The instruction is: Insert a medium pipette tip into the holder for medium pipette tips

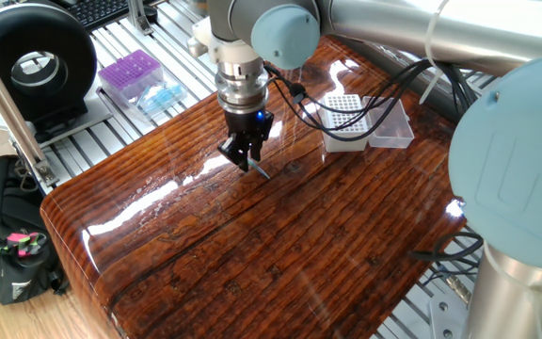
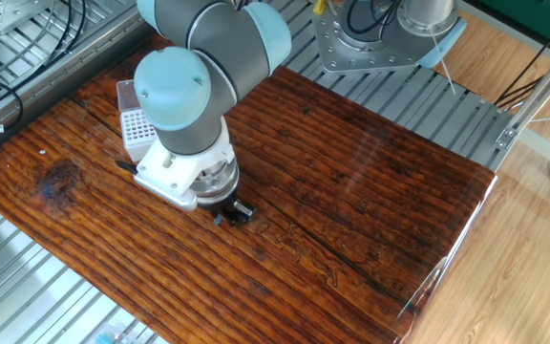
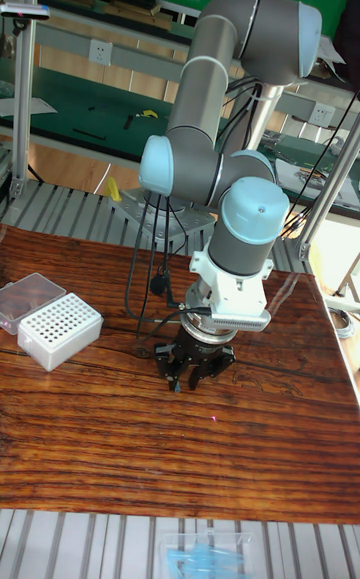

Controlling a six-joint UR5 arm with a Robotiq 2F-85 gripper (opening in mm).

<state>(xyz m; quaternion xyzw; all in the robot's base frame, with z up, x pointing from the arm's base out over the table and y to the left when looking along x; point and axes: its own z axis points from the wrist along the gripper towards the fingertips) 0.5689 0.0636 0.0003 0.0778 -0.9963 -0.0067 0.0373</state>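
Near the middle of the glossy wooden table (image 1: 280, 254), the gripper (image 1: 246, 162) points straight down with its fingertips close over the boards. Its fingers are spread apart over the medium pipette tip (image 1: 260, 169), which slants out below them toward the wood; whether the tip's far end touches the surface is hard to tell from either fixed view. In the tall fixed view the gripper (image 3: 187, 377) sits low over the table and the tip is too small to make out.

The holder for medium pipette tips (image 1: 343, 121) stands well apart from the gripper, close to the table's far edge, its clear lid (image 1: 390, 127) folded open beside it and lying flat. From the other fixed view the holder (image 2: 137, 132) is partly hidden behind the arm's wrist. Between gripper and holder lies bare wood, crossed above by the arm's black cables (image 1: 346, 111). A purple tip box (image 1: 130, 74) and a light-blue pack (image 1: 161, 97) rest off the table on the metal rails.
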